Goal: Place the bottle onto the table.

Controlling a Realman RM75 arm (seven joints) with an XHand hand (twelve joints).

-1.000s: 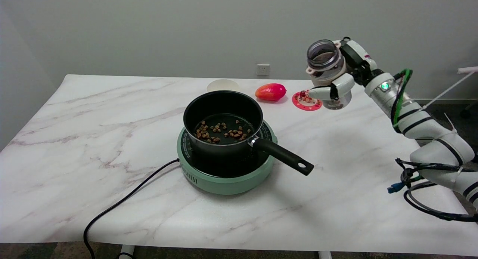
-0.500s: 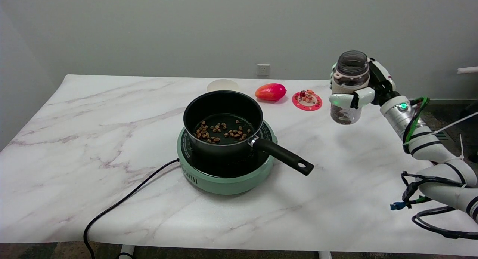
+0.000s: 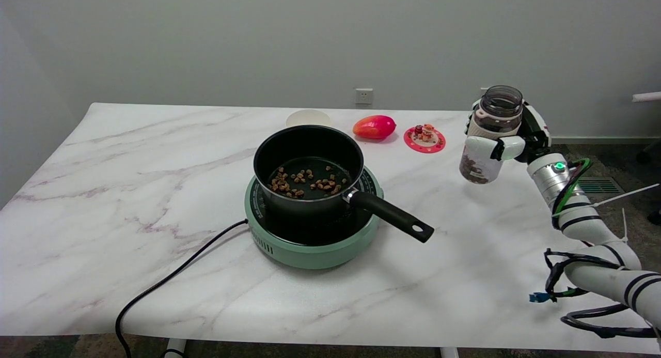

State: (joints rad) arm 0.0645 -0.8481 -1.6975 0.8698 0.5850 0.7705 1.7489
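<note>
A clear open-topped bottle (image 3: 488, 136) with brown pieces in its bottom stands nearly upright in the air, just above the marble table (image 3: 129, 167) near its right edge. My right hand (image 3: 508, 138) grips it around the middle, fingers wrapped across its front. The bottle's base hangs a little above the tabletop, with its shadow underneath.
A black saucepan (image 3: 310, 167) holding brown pieces sits on a green hotplate (image 3: 315, 244), its handle (image 3: 395, 218) pointing to the front right. A black cord (image 3: 165, 280) trails to the front left. At the back lie a red fruit (image 3: 374, 126), a pink coaster (image 3: 424, 139) and a white lid (image 3: 308, 118).
The hand has carried the bottle right and downward, away from the coaster, and turned it from tilted to nearly upright.
</note>
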